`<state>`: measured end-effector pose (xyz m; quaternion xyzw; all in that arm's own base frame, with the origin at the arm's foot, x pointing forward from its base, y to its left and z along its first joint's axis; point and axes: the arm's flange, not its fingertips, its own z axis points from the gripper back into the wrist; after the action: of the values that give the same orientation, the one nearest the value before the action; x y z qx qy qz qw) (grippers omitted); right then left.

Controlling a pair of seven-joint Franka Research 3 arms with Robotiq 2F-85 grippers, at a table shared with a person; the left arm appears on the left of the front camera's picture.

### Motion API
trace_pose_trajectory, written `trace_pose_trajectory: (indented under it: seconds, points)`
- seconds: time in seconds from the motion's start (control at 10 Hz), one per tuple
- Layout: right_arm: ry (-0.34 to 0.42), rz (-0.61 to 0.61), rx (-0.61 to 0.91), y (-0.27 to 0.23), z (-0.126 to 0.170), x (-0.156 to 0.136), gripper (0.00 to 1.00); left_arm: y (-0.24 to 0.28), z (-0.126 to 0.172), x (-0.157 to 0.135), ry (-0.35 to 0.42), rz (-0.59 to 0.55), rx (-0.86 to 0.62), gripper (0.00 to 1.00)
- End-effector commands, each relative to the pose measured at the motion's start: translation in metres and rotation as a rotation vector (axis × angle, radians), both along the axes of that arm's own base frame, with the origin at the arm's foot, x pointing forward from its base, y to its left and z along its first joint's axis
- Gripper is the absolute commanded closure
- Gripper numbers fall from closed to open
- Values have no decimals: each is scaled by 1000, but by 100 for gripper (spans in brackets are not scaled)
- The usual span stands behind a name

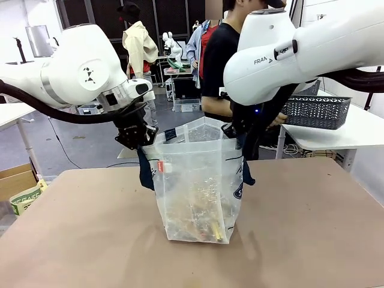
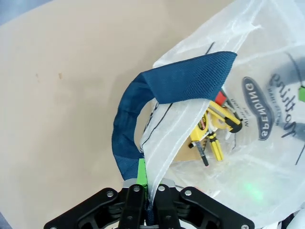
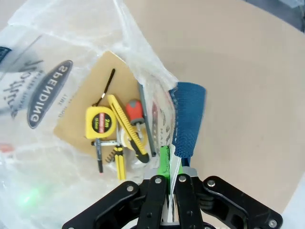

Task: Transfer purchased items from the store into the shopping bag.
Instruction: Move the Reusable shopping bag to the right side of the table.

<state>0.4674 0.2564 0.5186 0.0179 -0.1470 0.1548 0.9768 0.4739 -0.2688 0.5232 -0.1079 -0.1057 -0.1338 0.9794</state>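
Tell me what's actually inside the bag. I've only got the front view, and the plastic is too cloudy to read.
Observer: The right wrist view looks down into the shopping bag. There's a tan card pack with a yellow tape measure, a yellow utility knife and a red-handled screwdriver on it.
Operator: Are the left jaws on the handle or on the plastic?
Observer: The left wrist view shows them shut on the bag's top edge, right where the clear rim meets the navy handle.
Operator: And the right?
Observer: The right jaws are shut on the rim too, at the foot of the second navy handle.
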Motion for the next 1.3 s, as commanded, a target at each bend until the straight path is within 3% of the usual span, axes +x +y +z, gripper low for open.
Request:
trace_pose_trajectory:
  seconds: [0.0,0.6,0.7,1.0,1.2]
  points:
    - [-9,-23,-30,24,1,11,100,-16,11,6,-25,-31,5,100]
    - [-44,52,4,40,2,24,100,-37,20,15,-55,-231,-34,100]
    - [-12,21,21,41,-1,20,100,-46,17,9,-53,-169,-19,100]
    - [-13,27,21,42,1,21,100,-47,15,12,-56,-194,-18,100]
    - [-33,16,128,43,1,33,100,-58,18,10,-106,-223,-34,100]
